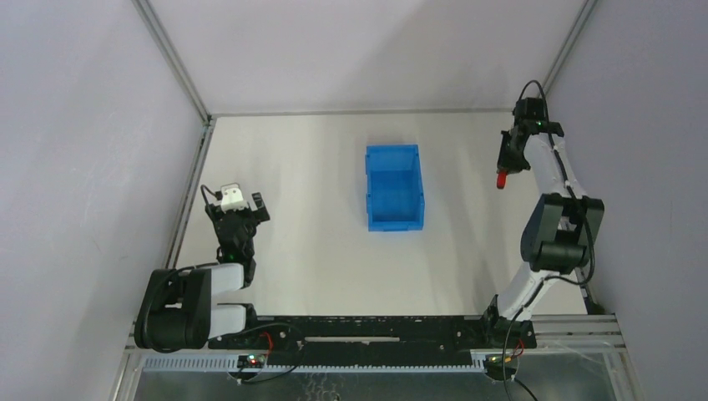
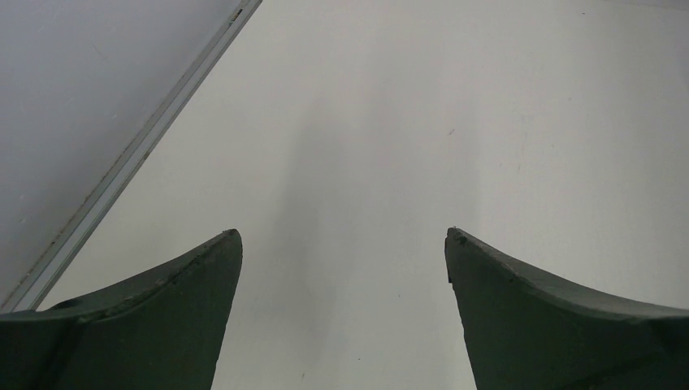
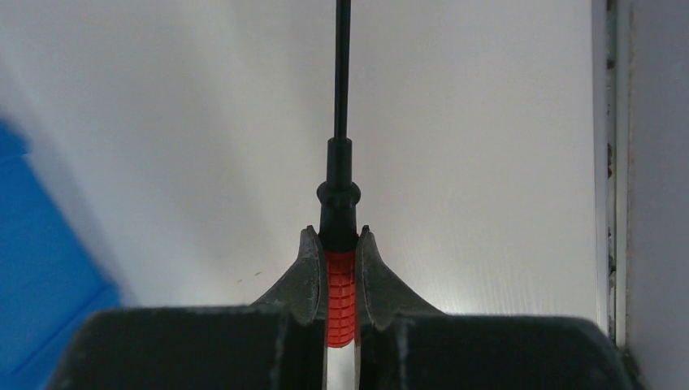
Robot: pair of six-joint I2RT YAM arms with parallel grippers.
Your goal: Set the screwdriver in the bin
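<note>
Firmly the right hand (image 3: 335, 244) pinches the screwdriver (image 3: 339, 175), well apart from the bin (image 1: 394, 220); the left hand (image 2: 343, 236) is spread.

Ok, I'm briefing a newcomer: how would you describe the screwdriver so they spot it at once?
Start at the blue bin mid-table, then look right to the right arm. Its pincer grips the screwdriver, the only red-handled thing there.

Two black-and-white arms with dark grippers.
The left arm (image 1: 196, 296) and right arm (image 1: 555, 230) have bulky black joint housings, pale links, thin black cables and small green lights. The left gripper (image 2: 343, 244) and right gripper (image 3: 333, 236) have matte, dark, curved wedge fingers.
</note>
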